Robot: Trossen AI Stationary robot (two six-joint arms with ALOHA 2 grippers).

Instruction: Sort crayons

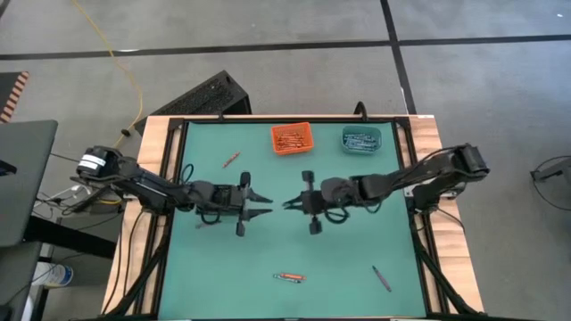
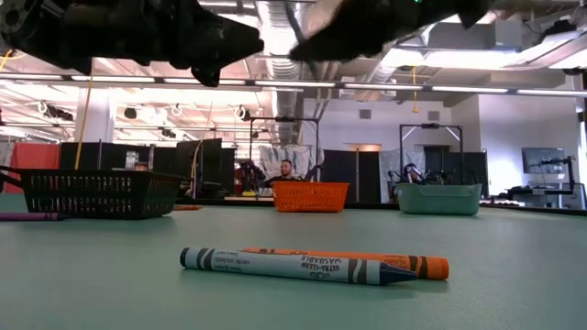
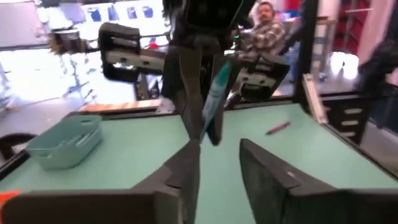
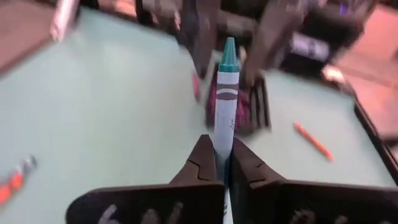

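The right gripper [image 4: 222, 163] is clamped on a teal crayon [image 4: 225, 102], nose to nose with the left gripper [image 1: 265, 203], whose fingers stand apart, short of the teal bin [image 1: 360, 138]. Gripped only by its tail, it could pivot loose in transit.

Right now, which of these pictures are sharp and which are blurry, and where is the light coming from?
Low view: the two crayons up front are crisp, while ceiling strip lights glare behind the dark, silhouetted arms. High view: even light, sharp, soft shadows under the arms. Left wrist view: smeared throughout, left gripper soft-edged. Right wrist view: the teal crayon in the right gripper is clear, its background blurred.
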